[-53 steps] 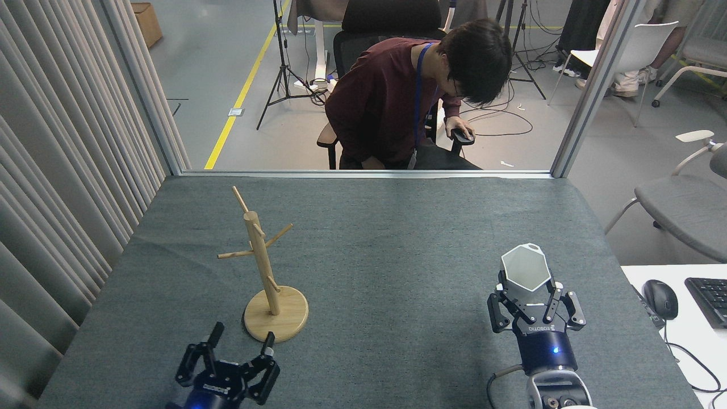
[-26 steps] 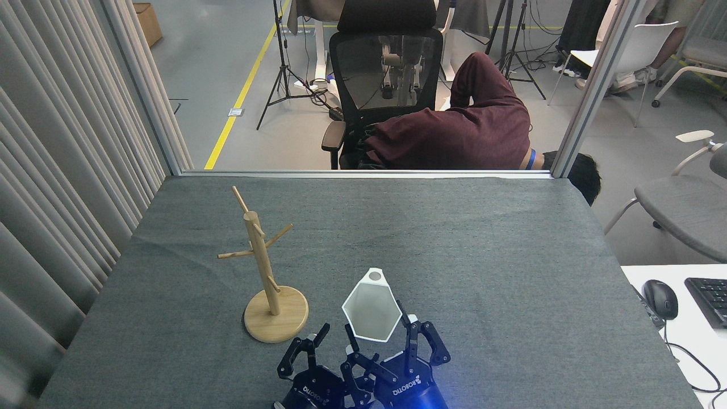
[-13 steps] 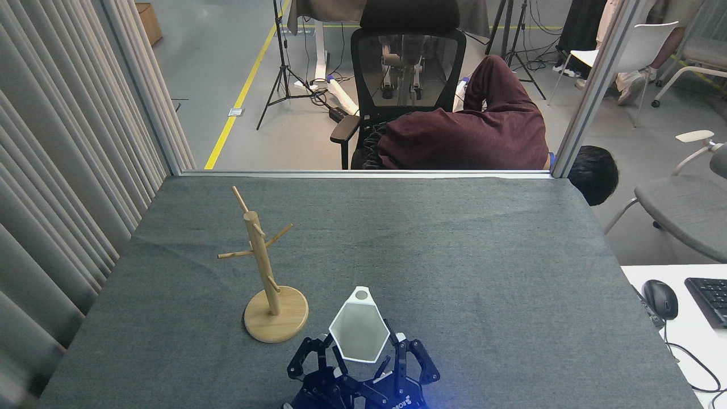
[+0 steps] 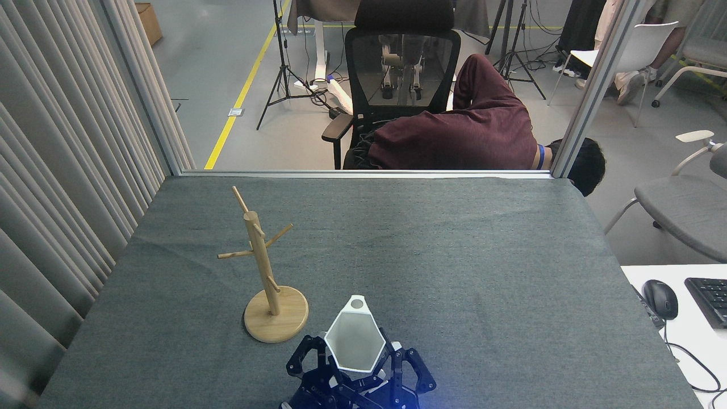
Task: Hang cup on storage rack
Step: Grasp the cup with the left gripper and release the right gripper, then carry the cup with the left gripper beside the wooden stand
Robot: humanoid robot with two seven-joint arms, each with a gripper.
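Down at the near edge our two grippers sat bunched together, left gripper (image 4: 321, 363) and right gripper (image 4: 397, 369), both pressed around the cup (image 4: 353, 342). The cup was white, mouth open to us, its holed tab pointing away. Fingers lay on both sides of it; we could not tell which jaws were actually clamped and which only lay beside it. Just left and slightly beyond stood the rack (image 4: 267, 272), upright on its disc base, pegs bare, apart from the cup. Both rested over the grey table (image 4: 454, 255). Beyond its far edge a person (image 4: 471, 139) bent low beside a chair (image 4: 400, 68).
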